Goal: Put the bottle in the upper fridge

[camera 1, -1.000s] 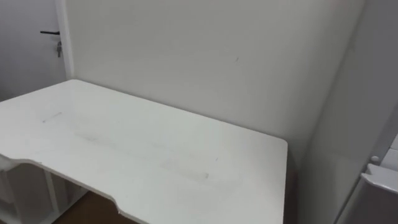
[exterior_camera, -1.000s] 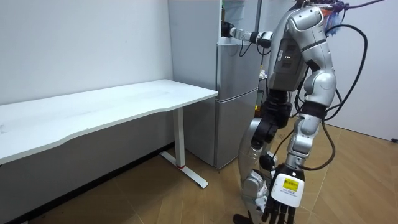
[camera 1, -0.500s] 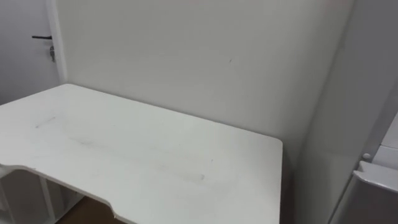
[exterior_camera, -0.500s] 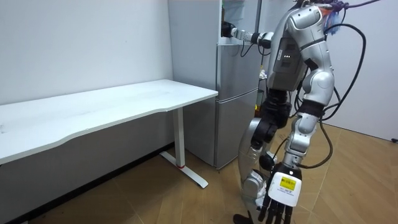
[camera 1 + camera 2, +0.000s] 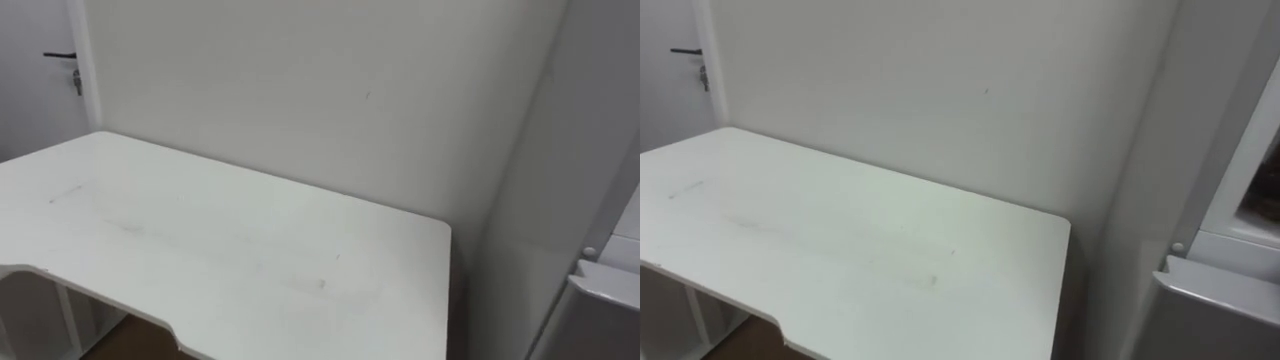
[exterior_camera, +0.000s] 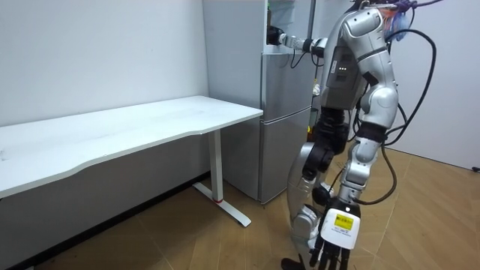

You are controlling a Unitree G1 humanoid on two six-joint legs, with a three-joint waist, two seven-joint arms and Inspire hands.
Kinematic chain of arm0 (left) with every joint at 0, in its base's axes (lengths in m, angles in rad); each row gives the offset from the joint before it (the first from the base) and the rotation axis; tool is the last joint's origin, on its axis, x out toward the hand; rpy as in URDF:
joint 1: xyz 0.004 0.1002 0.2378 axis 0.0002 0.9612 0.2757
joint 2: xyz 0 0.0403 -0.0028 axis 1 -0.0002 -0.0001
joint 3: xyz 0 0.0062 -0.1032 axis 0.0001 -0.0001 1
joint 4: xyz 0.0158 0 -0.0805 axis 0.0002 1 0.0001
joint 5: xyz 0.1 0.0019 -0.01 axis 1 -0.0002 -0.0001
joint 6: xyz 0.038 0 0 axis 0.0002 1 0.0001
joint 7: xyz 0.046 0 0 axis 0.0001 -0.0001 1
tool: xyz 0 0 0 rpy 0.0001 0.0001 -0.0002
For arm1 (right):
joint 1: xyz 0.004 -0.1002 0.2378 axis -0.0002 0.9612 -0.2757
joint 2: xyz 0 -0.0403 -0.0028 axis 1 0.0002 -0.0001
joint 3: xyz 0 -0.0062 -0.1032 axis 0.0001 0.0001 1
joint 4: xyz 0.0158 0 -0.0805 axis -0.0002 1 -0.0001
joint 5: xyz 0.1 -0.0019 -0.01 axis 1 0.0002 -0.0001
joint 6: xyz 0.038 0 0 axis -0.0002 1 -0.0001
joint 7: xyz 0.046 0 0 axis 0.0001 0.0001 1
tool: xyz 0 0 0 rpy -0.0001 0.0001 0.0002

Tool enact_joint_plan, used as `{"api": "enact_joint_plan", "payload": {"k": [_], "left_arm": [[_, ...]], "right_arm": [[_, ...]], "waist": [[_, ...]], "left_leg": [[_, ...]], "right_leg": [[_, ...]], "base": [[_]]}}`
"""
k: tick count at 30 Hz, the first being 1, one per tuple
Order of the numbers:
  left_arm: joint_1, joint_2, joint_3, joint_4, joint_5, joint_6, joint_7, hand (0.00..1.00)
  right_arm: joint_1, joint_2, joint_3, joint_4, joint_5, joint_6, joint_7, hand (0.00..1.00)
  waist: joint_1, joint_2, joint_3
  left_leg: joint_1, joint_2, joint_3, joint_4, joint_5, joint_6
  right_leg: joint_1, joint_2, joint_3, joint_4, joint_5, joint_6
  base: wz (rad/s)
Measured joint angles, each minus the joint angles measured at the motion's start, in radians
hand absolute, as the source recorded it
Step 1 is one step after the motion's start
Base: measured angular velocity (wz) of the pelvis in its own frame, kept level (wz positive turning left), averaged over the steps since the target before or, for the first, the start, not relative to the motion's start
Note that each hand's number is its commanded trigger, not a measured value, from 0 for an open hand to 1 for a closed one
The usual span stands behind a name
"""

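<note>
Robot stands upright directly in front of the fridge (image 6: pixel 283 120) on the wood floor (image 6: pixel 187 240), body turned toward the fridge and the wall beside it. Right arm is up and stretched out level to the fridge's upper compartment. Right hand (image 6: pixel 276 36) sits at that compartment's front edge, near the fridge's top. Its fingers are too small and dark to read, so I can't tell if they're apart, together or clamped on something. Bottle: can't make it out. There's a dark blob at the right hand against the upper fridge, but I can't say it's the bottle, or whether it's inside the compartment or at its lip. Left arm hangs straight down on the side away from the fridge, with the left hand (image 6: pixel 337 232) low near the floor — fingers loose, pointing down, nothing in them. White table (image 5: pixel 200 240) stands just beside the fridge along the same wall, a narrow gap between its end and the fridge's side, and its white leg (image 6: pixel 219 176) is at the fridge end. In the eye views the fridge's grey side runs up the right, with the lower door's top corner below a lighter opening. Well away from the fridge, past the table's far end — a door with a dark handle (image 5: pixel 58 56).
</note>
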Motion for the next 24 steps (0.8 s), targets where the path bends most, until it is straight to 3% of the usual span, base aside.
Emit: {"api": "enact_joint_plan", "payload": {"k": [5,12,18,21,24], "left_arm": [[-0.001,0.0,0.0,-0.016,0.0,0.0,0.0,0.0],[-0.005,-0.001,-0.002,-0.016,-0.012,0.0,0.007,0.0],[-0.008,-0.01,-0.002,-0.013,-0.043,0.0,0.019,0.0],[-0.01,-0.017,-0.002,-0.012,-0.04,0.0,0.019,0.0],[-0.01,-0.019,-0.002,-0.013,-0.04,0.0,0.019,0.0]], "right_arm": [[0.039,0.0,-0.028,-0.049,0.0,0.008,-0.02,0.0],[0.059,0.0,-0.034,-0.128,-0.004,0.008,-0.05,0.0],[0.066,0.002,-0.033,-0.146,-0.006,0.008,-0.062,0.0],[0.066,0.004,-0.034,-0.151,-0.006,0.008,-0.073,0.0],[0.076,0.008,-0.034,-0.173,-0.006,0.008,-0.094,0.0]], "waist": [[-0.006,0.004,0.0009],[-0.011,0.029,0.0033],[-0.009,0.028,0.0093],[-0.028,0.021,0.0129],[-0.032,0.02,0.0119]], "left_leg": [[0.008,0.0,0.001,-0.001,-0.003,0.003],[0.031,0.008,0.024,-0.016,-0.001,0.005],[0.063,0.016,0.061,-0.046,0.002,0.005],[0.063,0.016,0.062,-0.047,0.002,0.005],[0.063,0.018,0.073,-0.053,0.002,0.004]], "right_leg": [[0.01,-0.002,-0.007,0.001,0.001,0.004],[0.015,-0.003,0.024,0.002,0.001,0.005],[0.018,0.001,0.063,0.0,0.001,0.005],[0.017,0.001,0.064,0.0,0.001,0.005],[0.01,0.001,0.069,0.002,0.001,0.004]], "base": [[0.05],[-0.1],[-0.18],[-0.03],[-0.09]]}}
